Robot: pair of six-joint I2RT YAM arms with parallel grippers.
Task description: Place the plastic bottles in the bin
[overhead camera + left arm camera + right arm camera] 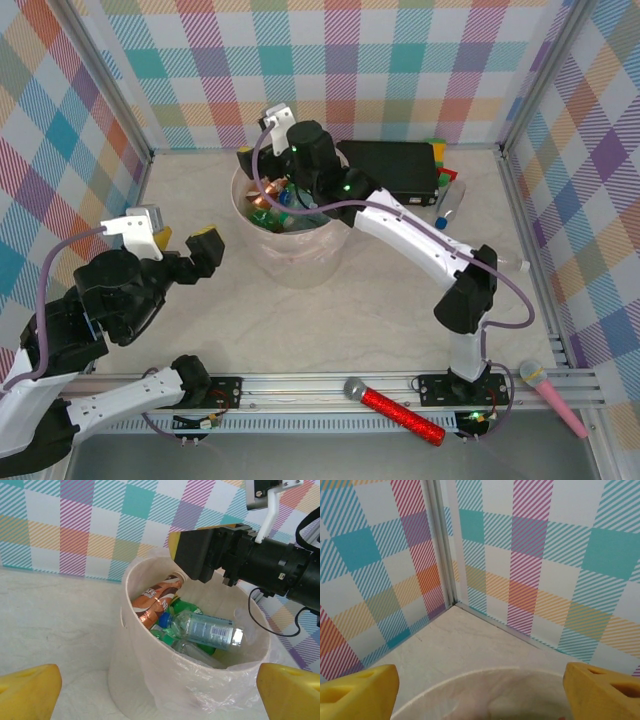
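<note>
Mostly done. The bin [296, 262] already held a pile of bottles [283, 212]: brown bottle [156, 599] with an orange label, clear bottle [207, 629] lying across the top, green bottle [186, 607] under it. Left to do, as far as visible: two stray bottles: one, clear with a blue cap, lay on the counter [330, 320] just right of the black box [392, 165], another clear one by the right wall. Green and red bits sat at the box's far corner, too small to call. Right end effector [480, 695] hung over the bin, yellow fingers [357, 690] spread wide with nothing between them: released. Left end effector [184, 244] sat left of the bin, also spread and empty. Bin was round with a thin, smooth cream wall and a crinkly clear film liner [200, 687]. Bottles were thin glossy plastic and looked likely to dent and roll. Counter was matte with a marble look. Red mic [398, 411] and pink mic [555, 396] lay at the near rail, not part of the job.
</note>
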